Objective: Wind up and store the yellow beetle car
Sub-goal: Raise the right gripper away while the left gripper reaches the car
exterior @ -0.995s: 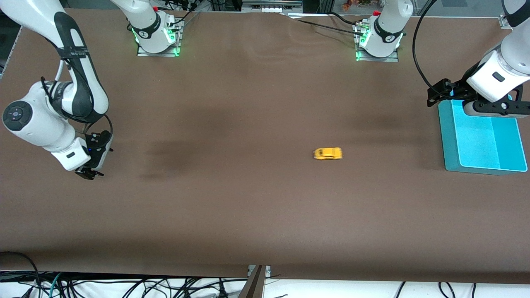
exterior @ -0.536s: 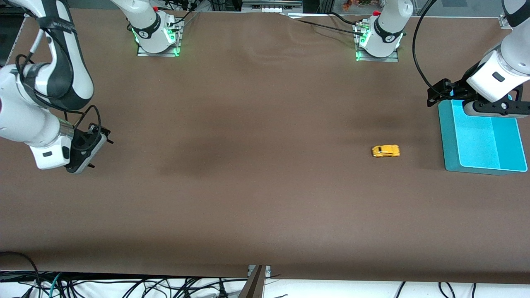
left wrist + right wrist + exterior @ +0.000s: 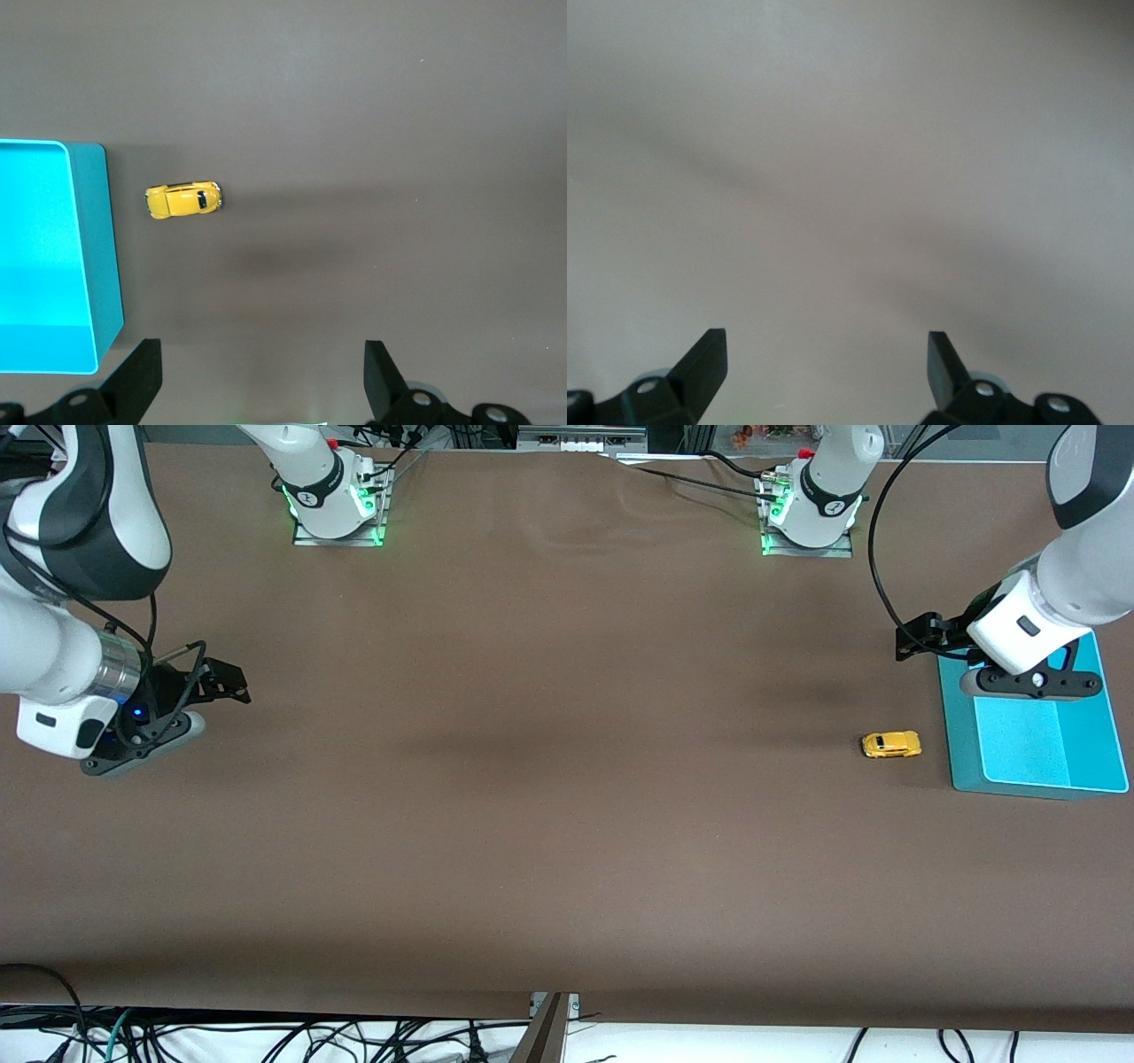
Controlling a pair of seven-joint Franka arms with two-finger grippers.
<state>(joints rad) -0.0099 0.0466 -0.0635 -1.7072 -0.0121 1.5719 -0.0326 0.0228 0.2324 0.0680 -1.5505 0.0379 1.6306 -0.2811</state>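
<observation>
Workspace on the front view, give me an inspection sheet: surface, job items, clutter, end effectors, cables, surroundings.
Surface: brown table, bare cover.
Job's things: yellow beetle car on the table beside the teal bin, not in it; bin holds nothing seen.
Clutter: nothing seen.
End effectors: left end effector open, over the bin's edge; right end effector open, holding nothing, at the right arm's end of the table.
Cables: black cable looping to the left arm.
Surroundings: floor cables below the table edge.

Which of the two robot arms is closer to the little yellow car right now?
The left. The left gripper hangs open over the blue tray beside the yellow beetle car; the right gripper waits open at the table's right-arm end.
</observation>
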